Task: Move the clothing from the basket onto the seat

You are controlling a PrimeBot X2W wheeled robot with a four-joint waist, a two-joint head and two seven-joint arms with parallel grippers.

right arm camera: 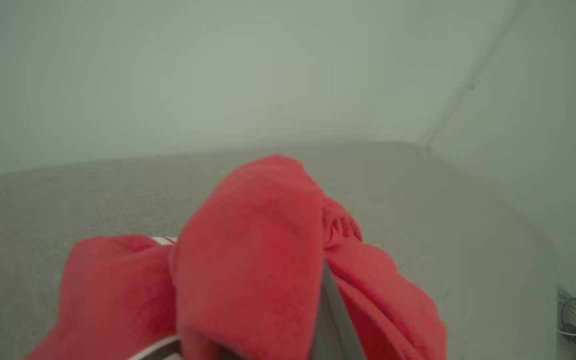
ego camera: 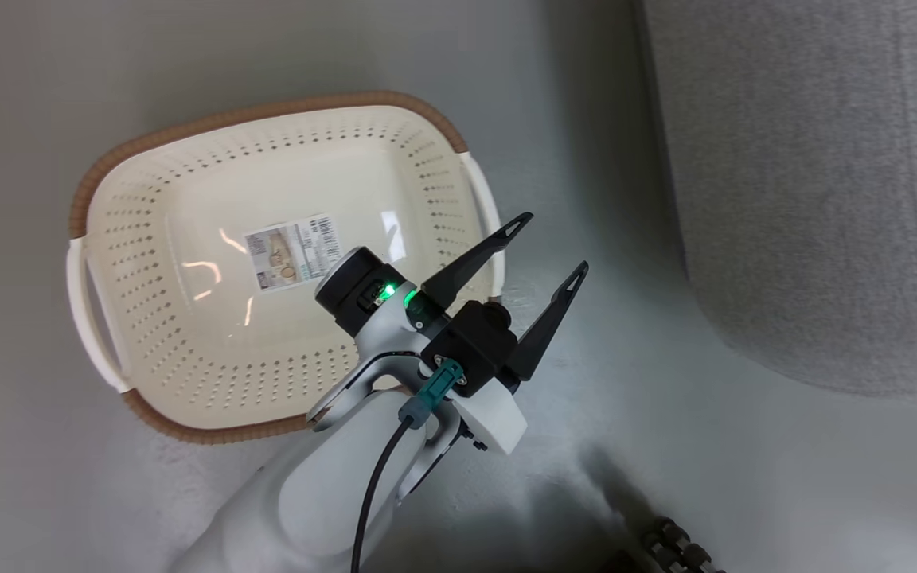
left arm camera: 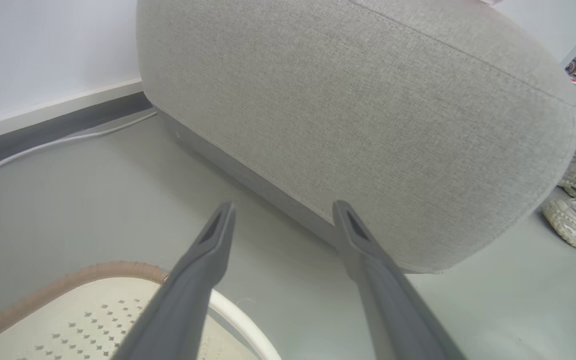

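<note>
A: Item, the clothing (right arm camera: 253,250): red, bunched over our right gripper (right arm camera: 330,320) above the seat (right arm camera: 443,225); its hold is hidden, so we cannot tell. The basket (ego camera: 283,106): bare.
B: Left gripper (ego camera: 554,243): spread wide, holding nothing. Step: placing. Next, we judge: lower, release.

White forearm (ego camera: 315,501) carries a teal-plugged black cable (ego camera: 369,497) and black, green-lit left gripper (ego camera: 554,243).

head: we look steeply down at basket (ego camera: 148,318) and seat (ego camera: 809,199) | left wrist: we face both from low, near | right wrist: we sit against clothing (right arm camera: 253,250)
</note>
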